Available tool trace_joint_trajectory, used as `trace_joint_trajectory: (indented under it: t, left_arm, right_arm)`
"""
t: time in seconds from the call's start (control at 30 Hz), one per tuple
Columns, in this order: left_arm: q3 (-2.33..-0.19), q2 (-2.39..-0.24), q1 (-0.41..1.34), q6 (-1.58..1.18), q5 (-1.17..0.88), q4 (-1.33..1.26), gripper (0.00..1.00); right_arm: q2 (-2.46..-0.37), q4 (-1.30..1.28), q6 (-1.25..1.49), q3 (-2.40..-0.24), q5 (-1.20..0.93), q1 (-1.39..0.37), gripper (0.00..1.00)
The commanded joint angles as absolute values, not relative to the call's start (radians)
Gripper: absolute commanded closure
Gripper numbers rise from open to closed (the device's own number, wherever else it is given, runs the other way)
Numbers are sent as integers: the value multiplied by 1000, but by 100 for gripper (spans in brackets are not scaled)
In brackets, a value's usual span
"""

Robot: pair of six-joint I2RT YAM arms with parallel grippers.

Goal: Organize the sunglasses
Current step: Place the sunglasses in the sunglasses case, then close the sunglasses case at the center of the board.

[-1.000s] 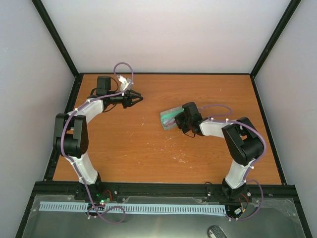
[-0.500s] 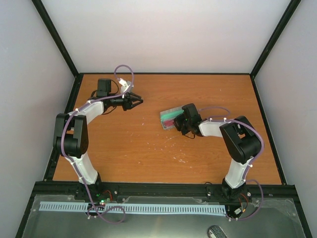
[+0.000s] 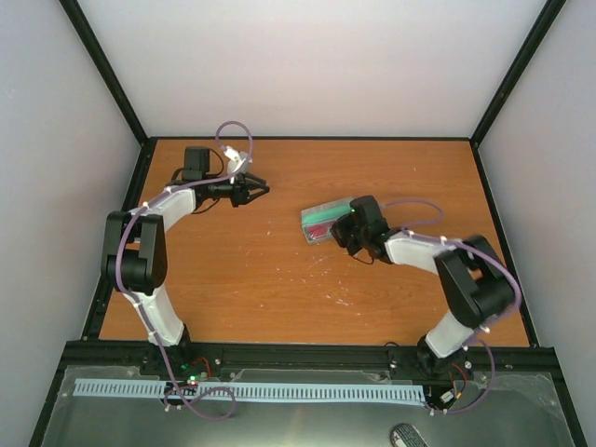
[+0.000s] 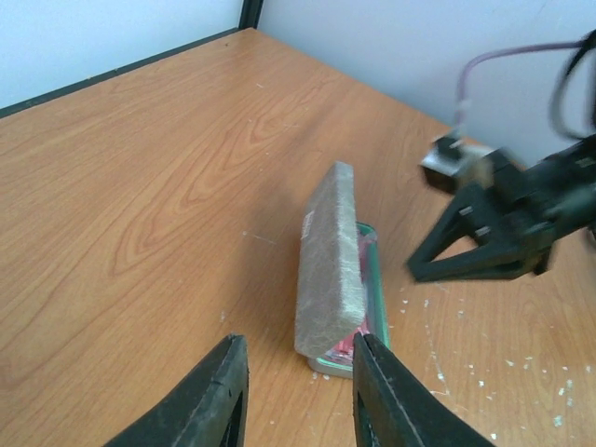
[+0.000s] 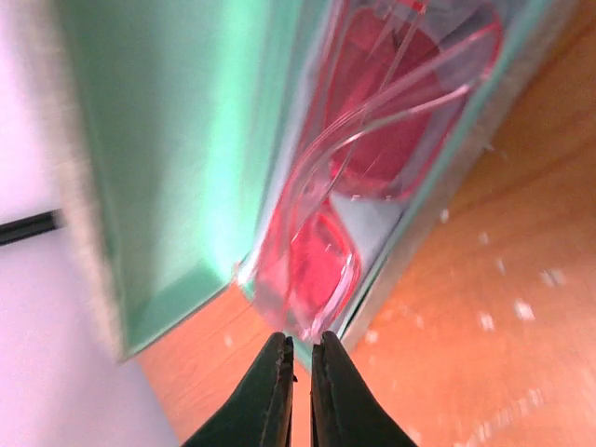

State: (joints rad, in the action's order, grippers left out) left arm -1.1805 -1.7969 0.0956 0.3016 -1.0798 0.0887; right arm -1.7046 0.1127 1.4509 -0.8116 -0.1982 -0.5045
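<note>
Standing by the table, I see the grey case lying open a little right of the middle, its lid up on edge and the green lining showing. The sunglasses rest inside the lower half, their reddish lenses and thin pale-red frame pressed along the tray's rim. The right gripper sits low at the end of the case nearer that arm, its two black fingers drawn almost together with only a sliver of gap and nothing caught between them. Its tips point at the nearest lens and the tray's edge, but I cannot tell whether they touch either. Compared with a second ago, the right arm's elbow has swung outward toward the right edge of the table and lower in the overhead view. The wrist has slid a touch to the right with it, yet the fingers remain just beside the case. The case itself lies where it lay before, and its lid has not dropped. The left gripper hovers well apart from the case on the far left part of the table, facing it across bare wood. Its jaws are spread only a little and hold nothing. That arm has hardly shifted over the same second.
</note>
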Motion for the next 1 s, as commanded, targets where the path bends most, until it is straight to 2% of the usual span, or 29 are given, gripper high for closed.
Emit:
trace_joint_trajectory:
  t: [0.0,0.17,0.27,0.57,0.97]
  left_arm:
    - [-1290,-1880,108,359,-1069,150,69]
    - [-1402,-1966,170,422,-1022,269,71]
    - [-1464,-2015,210,438,-1003,320,71]
    - [-1605,-2125,301,422,-952,372,70]
    - [-1634,-2209,368,427,-915,379,70]
  right_arm:
    - [-1475,-14,1429,-723,-71,-495,94]
    - [-1293,-109,1524,-578,24,-458,97]
    - [-1279,-149,1518,-550,40,-432,97]
    - [-1493,-97,1414,-641,-35,-405,97]
    - [-1734,-12,1322,-789,-136,-404,97]
